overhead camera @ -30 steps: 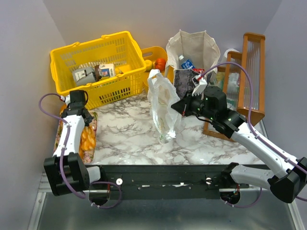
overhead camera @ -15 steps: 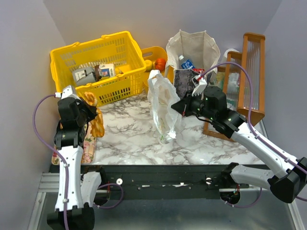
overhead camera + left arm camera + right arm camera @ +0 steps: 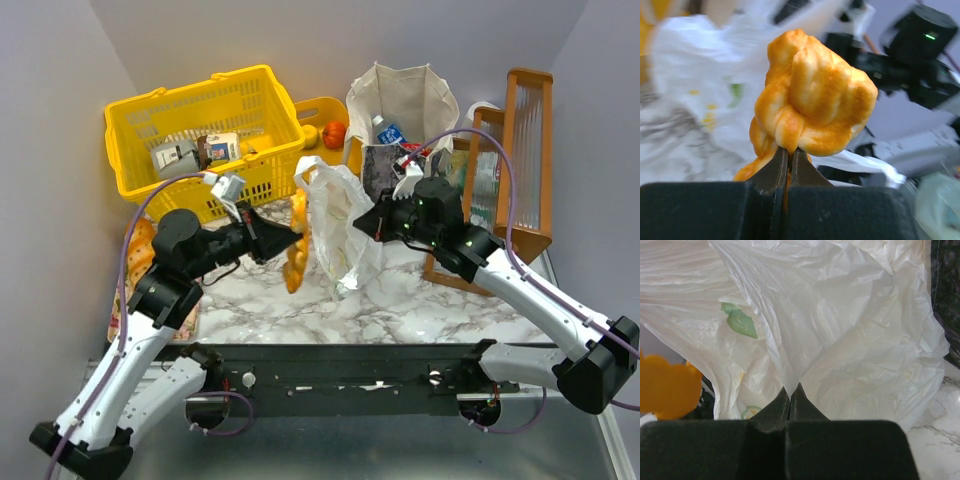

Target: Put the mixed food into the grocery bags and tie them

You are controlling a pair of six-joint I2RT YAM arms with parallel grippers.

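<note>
Left gripper clamped on bread; bag just ahead, held open by right gripper; tote near its side; basket beside left gripper.

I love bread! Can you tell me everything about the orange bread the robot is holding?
The bread is a golden-orange, shiny loaf twisted into plump knots. From above it looks long and hangs upright in the air over the marble table. The left pincer is shut on it and is the only thing seen holding it. It hangs right beside the white bag; whether they touch cannot be told.
</note>
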